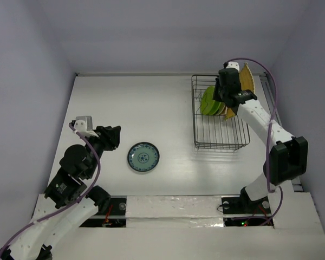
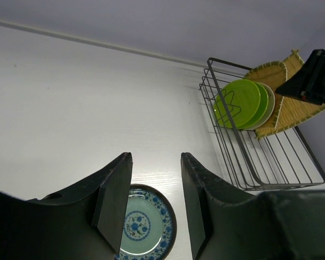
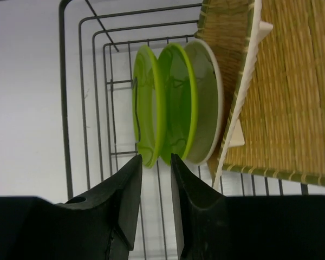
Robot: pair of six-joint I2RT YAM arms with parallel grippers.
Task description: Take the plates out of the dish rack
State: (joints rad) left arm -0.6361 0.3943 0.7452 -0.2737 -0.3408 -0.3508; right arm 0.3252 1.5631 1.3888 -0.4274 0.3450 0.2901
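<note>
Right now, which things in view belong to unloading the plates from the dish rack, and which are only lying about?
Belong to the job: dish rack; two lime-green plates, cream plate and woven straw trays standing in it; teal plate, already flat on the table.
Not of the job: the table itself; purple cables on the arms.

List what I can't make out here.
- Cream plate: mostly hidden behind lime-green plates, both wrist views.
- Woven trays: cut off by right wrist frame edge.
- Teal plate: partly behind left gripper, left wrist view.
- Top view: right arm covers part of the woven trays in dish rack.
</note>
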